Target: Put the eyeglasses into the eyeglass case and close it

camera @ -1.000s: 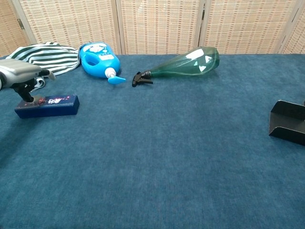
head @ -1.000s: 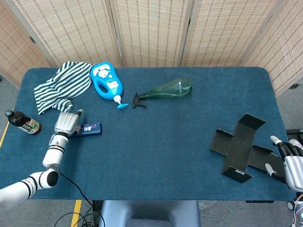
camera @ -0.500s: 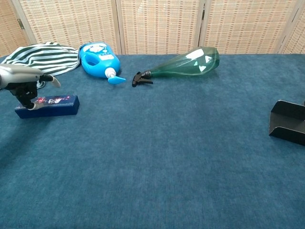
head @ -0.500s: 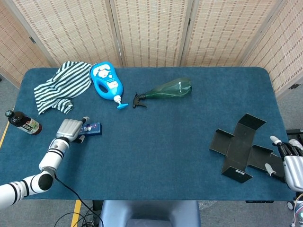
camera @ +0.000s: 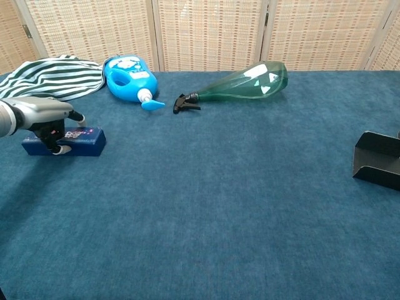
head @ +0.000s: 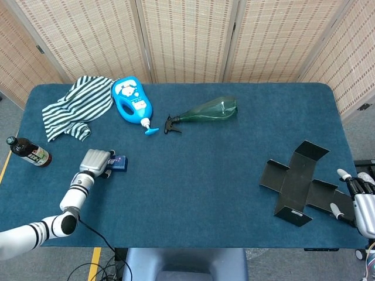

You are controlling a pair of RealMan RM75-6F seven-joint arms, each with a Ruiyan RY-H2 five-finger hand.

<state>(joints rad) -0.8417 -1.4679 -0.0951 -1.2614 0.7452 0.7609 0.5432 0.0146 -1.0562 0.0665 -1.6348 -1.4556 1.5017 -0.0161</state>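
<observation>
My left hand (camera: 47, 120) gripped the dark blue eyeglass case (camera: 87, 140) on the desk (head: 199, 170); my right hand (head: 358, 202) (far side) lay released.

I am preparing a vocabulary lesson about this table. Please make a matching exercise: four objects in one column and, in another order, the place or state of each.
Objects:
1. green spray bottle
2. striped cloth
3. small blue box
4. flat black cardboard

Places or states:
a. under the left robot hand
b. lying on its side, mid-table at the back
c. unfolded near the right robot hand
d. crumpled at the far left corner

Pairs: 1-b, 2-d, 3-a, 4-c
</observation>
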